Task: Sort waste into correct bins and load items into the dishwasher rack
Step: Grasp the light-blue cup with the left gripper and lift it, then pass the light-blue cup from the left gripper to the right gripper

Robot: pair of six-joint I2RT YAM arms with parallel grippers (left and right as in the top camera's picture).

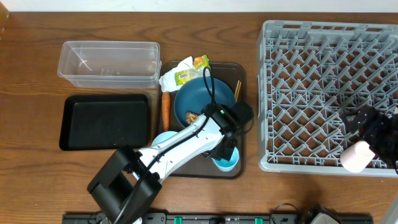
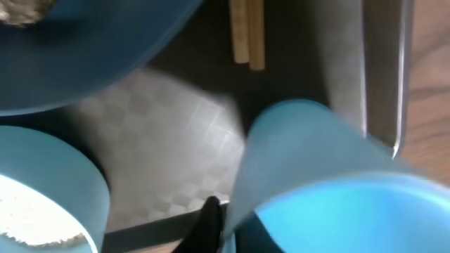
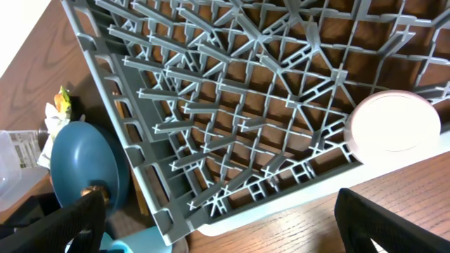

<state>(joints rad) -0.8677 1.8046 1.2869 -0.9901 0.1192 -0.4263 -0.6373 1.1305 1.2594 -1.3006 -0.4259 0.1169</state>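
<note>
- Overhead view: left hand [image 1: 224, 148] is clamped narrow on the light blue cup [image 1: 226, 164], which stands on the brown tray [image 1: 240, 73] beside the dark blue bowl [image 1: 199, 99].
- Right hand [image 3: 218, 211] is spread wide over the grey rack [image 1: 311, 93]; the pink cup [image 1: 356, 155] sits in its near corner.
</note>
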